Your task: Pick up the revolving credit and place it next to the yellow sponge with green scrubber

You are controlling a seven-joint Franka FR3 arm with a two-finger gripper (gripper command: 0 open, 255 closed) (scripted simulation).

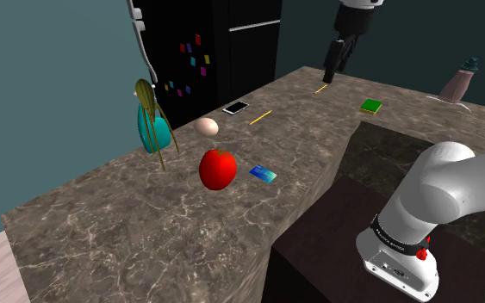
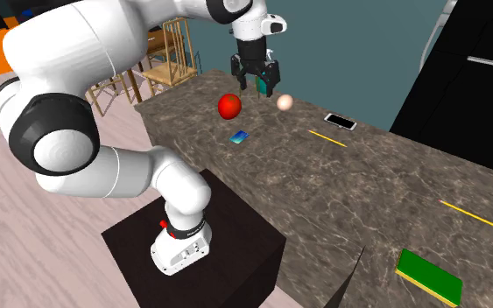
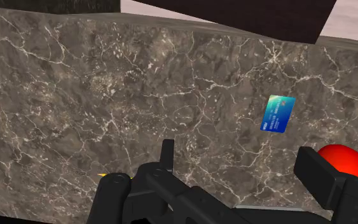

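Claw (image 2: 256, 85) spread wide and empty, hovering well above the marbled surface (image 1: 146, 232). Blue card (image 3: 278, 114) flat near the red apple (image 1: 218, 169), off to one finger's side. Best to centre over it, align across its narrow width, descend clear of the apple.

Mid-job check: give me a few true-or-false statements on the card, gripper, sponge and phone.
1. The blue card lies flat on the counter near the red apple. True.
2. The gripper holds the card. False: it is open and empty, above the counter.
3. The sponge touches the card. False: it lies far from it along the counter.
4. A phone lies on the counter. True.
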